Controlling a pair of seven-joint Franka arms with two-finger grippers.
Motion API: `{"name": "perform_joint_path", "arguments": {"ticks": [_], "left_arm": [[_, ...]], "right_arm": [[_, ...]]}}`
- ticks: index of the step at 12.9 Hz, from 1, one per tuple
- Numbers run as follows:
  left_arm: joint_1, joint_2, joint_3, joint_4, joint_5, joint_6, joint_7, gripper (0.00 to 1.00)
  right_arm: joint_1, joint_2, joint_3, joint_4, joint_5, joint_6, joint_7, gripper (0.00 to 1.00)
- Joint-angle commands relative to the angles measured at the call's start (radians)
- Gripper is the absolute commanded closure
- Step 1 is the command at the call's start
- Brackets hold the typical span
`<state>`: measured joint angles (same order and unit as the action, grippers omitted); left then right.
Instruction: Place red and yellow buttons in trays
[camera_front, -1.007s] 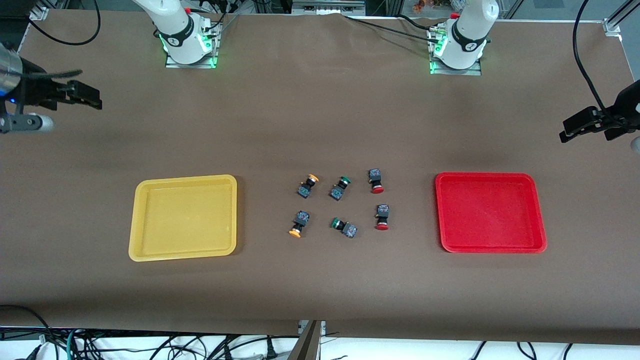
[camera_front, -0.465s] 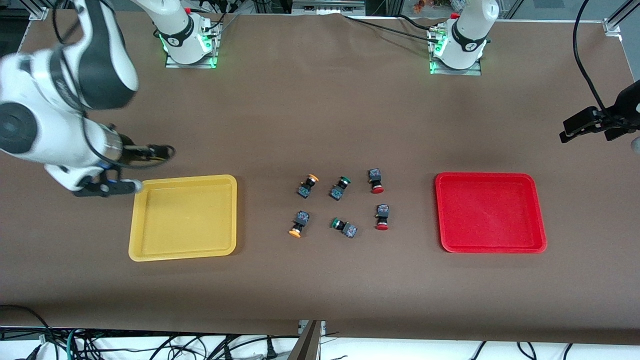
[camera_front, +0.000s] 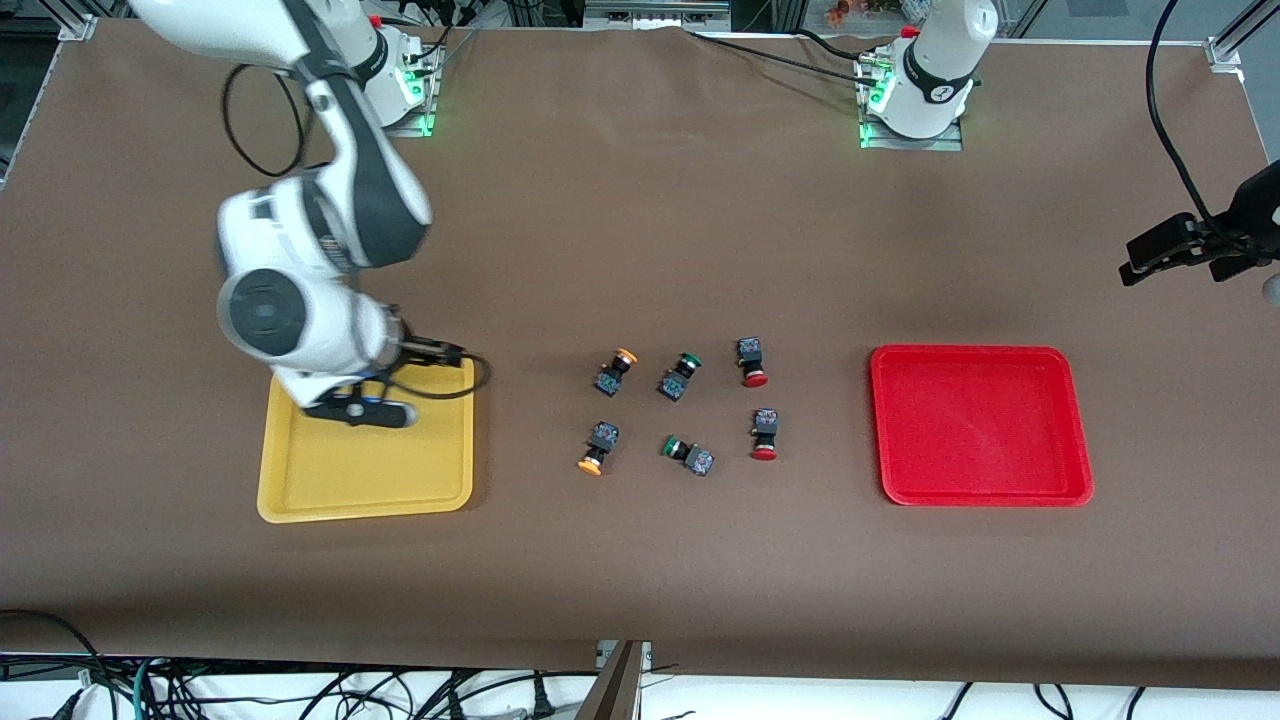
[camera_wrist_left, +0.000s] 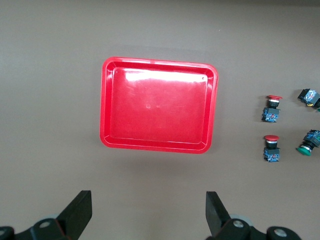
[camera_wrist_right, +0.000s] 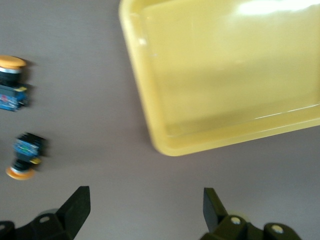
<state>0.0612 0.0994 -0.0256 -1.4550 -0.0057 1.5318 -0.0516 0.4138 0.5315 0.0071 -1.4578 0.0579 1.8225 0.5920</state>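
Six buttons (camera_front: 682, 412) sit in a bunch between my yellow tray (camera_front: 365, 478) and red tray (camera_front: 980, 425); two green ones (camera_front: 686, 449) lie among the red and yellow. My right gripper (camera_wrist_right: 145, 210) hangs wide open and empty over the yellow tray's edge. My left gripper (camera_wrist_left: 149, 210) waits past the red tray, wide open and empty too.

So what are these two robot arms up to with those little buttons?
They are sorting push buttons into trays, and nothing has been picked up so far. The right gripper hangs open over the yellow tray. The left gripper waits, open and empty, near the red tray. Both trays have nothing in them. All six buttons lie on the table between the trays: two yellow buttons, two red buttons and two green buttons.
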Motion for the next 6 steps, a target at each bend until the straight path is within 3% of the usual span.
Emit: {"name": "perform_joint_path", "arguments": {"ticks": [1, 6], "left_arm": [[0.002, 0.017, -0.002, 0.035, -0.014, -0.013, -0.001, 0.0], [0.005, 0.016, -0.005, 0.033, -0.013, -0.022, 0.018, 0.0]], "right_arm": [[0.106, 0.066, -0.009, 0.017, 0.007, 0.119, 0.226, 0.0], [0.221, 0.218, -0.01, 0.024, -0.006, 0.429, 0.497, 0.0]]}}
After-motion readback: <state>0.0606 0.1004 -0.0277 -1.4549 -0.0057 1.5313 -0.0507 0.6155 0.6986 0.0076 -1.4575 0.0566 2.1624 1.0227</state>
